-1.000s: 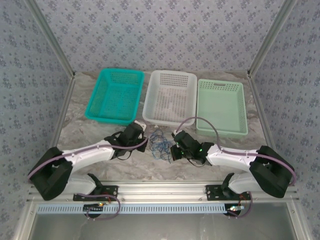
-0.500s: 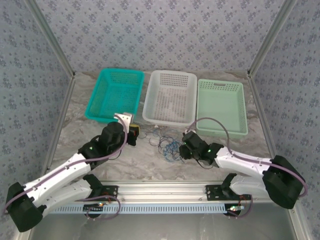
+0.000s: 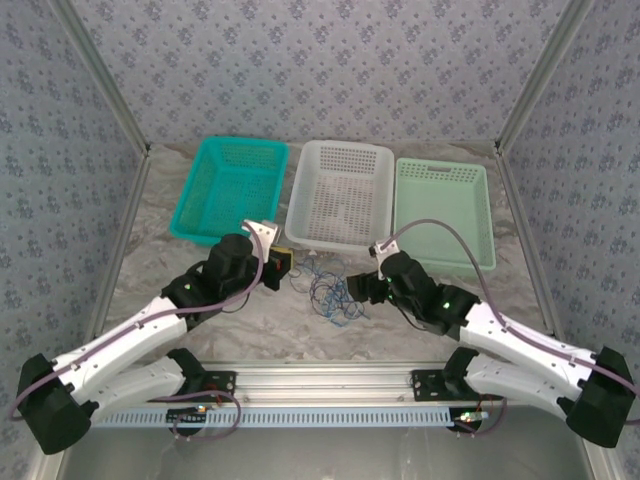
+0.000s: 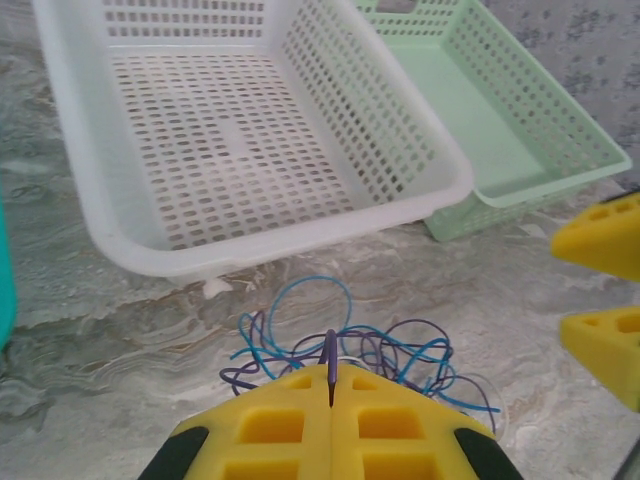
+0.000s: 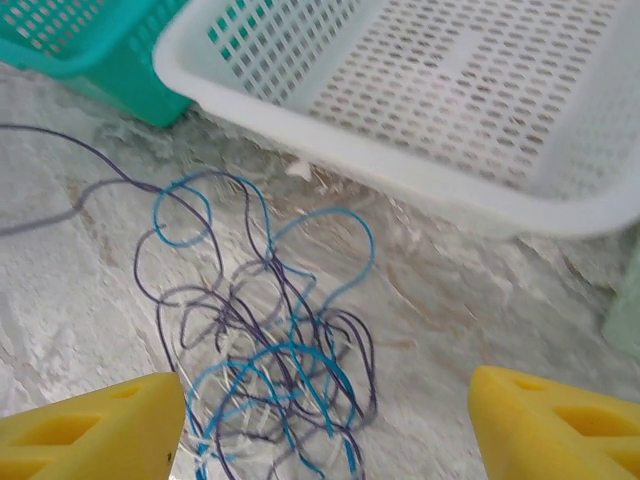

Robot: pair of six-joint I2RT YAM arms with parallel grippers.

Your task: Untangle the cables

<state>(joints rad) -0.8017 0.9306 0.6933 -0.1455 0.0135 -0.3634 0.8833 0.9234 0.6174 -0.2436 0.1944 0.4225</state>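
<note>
At the white basket's 6 o'clock, the left gripper pinches the cables; the right gripper stands spread.

Along the desk's far edge: teal basket, white basket, pale green basket, left to right.

Lab test cell — aluminium frame, wallpapered panels, marbled tabletop

A: Left wrist: the left gripper is covering the near side of the cables; the teal basket is running off the left edge.
B: Overhead, single strands are showing too small to separate. Right wrist: loops are running off the bottom edge.
</note>
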